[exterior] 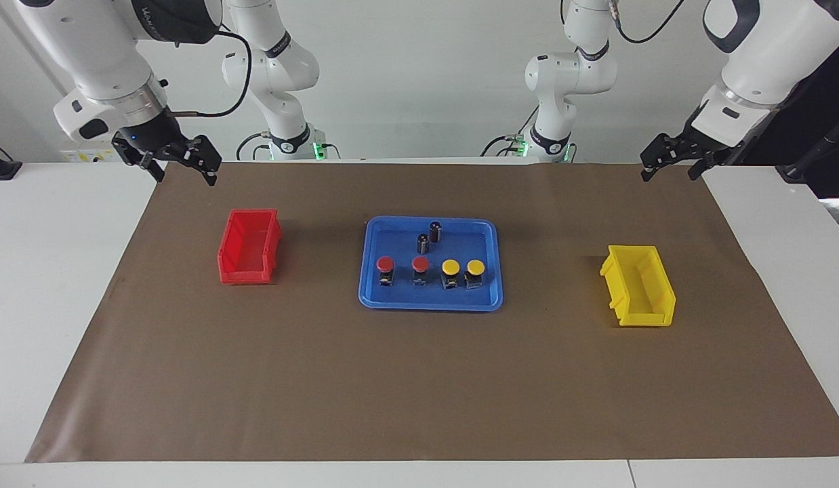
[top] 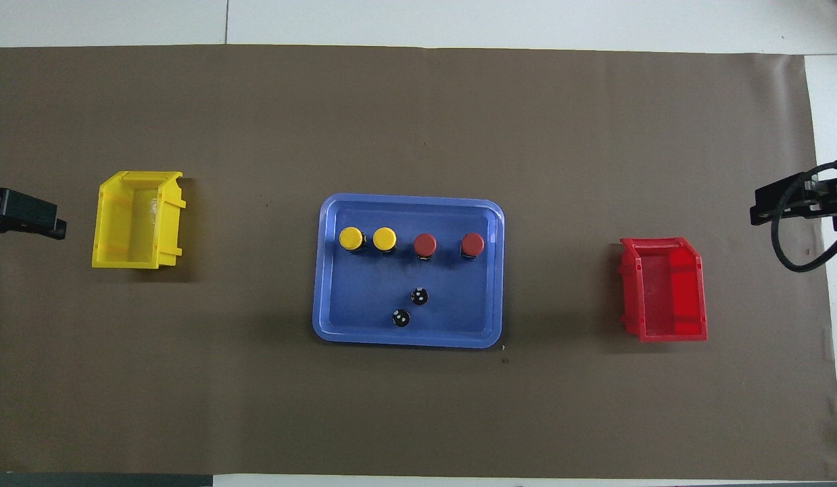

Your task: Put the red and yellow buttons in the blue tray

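The blue tray lies in the middle of the brown mat. In it stand two red buttons and two yellow buttons in one row on the side farther from the robots. The overhead view shows the same row of red buttons and yellow buttons. My right gripper hangs open and empty over the mat's edge at the right arm's end. My left gripper hangs open and empty over the left arm's end.
Two dark cylinders with white-marked black tops stand in the tray, nearer to the robots than the buttons. A small red bin sits toward the right arm's end. A small yellow bin sits toward the left arm's end.
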`<action>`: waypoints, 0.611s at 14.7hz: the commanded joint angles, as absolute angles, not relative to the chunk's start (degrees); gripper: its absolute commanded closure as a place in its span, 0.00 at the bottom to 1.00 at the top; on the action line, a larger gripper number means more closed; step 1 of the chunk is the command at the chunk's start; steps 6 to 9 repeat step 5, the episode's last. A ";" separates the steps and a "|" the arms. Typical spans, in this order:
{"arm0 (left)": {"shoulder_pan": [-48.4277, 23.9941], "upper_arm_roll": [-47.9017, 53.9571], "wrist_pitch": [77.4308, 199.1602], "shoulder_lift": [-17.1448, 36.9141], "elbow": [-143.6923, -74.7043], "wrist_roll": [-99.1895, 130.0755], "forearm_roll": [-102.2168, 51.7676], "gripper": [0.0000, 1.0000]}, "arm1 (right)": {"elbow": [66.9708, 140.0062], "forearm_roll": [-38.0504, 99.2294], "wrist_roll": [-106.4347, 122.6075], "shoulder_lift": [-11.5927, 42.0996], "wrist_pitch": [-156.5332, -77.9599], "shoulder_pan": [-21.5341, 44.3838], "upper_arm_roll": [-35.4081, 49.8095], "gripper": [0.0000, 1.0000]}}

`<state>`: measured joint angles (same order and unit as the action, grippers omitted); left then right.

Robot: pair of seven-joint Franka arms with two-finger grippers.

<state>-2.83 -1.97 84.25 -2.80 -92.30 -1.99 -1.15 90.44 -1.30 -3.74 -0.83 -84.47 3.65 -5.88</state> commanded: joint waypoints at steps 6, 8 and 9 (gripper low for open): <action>-1.85 -1.23 82.71 -1.84 -89.56 -4.48 -0.79 0.00 | 91.93 -1.32 -3.16 -2.20 -84.38 3.69 -5.80 0.00; -1.85 -1.23 82.71 -1.84 -89.56 -4.48 -0.79 0.00 | 91.93 -1.32 -3.16 -2.20 -84.38 3.69 -5.80 0.00; -1.85 -1.23 82.71 -1.84 -89.56 -4.48 -0.79 0.00 | 91.93 -1.32 -3.16 -2.20 -84.38 3.69 -5.80 0.00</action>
